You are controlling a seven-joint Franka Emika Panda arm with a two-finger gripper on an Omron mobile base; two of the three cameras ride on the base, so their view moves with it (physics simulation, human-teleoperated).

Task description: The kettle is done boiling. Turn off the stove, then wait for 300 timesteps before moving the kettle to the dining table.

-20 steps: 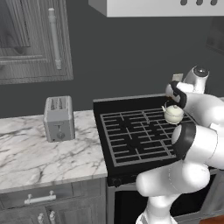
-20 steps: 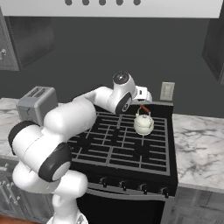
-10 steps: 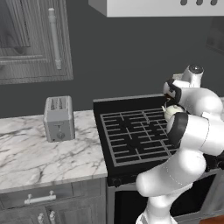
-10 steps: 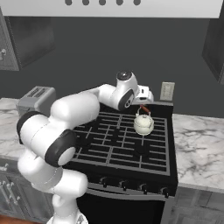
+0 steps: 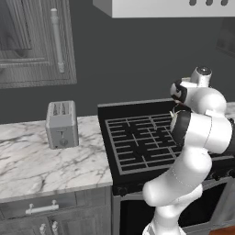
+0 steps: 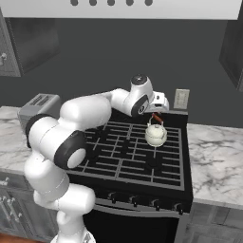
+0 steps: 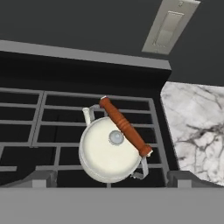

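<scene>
A: Kettle position?
B: The kettle (image 7: 111,151) sat upright on the stove (image 6: 128,156), on the grates (image 5: 137,142) at the back right burner, near the stove's right edge. Spout pointed toward the back panel in the hand view; the reddish-brown handle bar (image 7: 125,127) ran diagonally over the lid knob (image 7: 116,138).

A: Gripper?
B: The gripper (image 7: 111,177) hung over the kettle, fingers spread wide, one tip on each side of the body, touching nothing. Nothing was held.

A: Room around it?
B: Bare grate to the kettle's left and front. Marble surface (image 7: 194,127) just beside the stove on the right, and a wall outlet plate (image 6: 181,99) above the back edge there. Range hood (image 5: 170,7) overhead, well above the arm.

A: Left side?
B: Another marble surface (image 5: 50,160) carried a grey toaster (image 5: 61,124), near the stove. Grey cabinet (image 5: 32,46) on the wall above it.

A: Anything inside the kettle?
B: Lid was on, couldn't tell. Toaster slots looked empty.

A: Knobs?
B: Dark knobs (image 6: 142,201) lined the stove's front edge; too small to tell their positions.
</scene>
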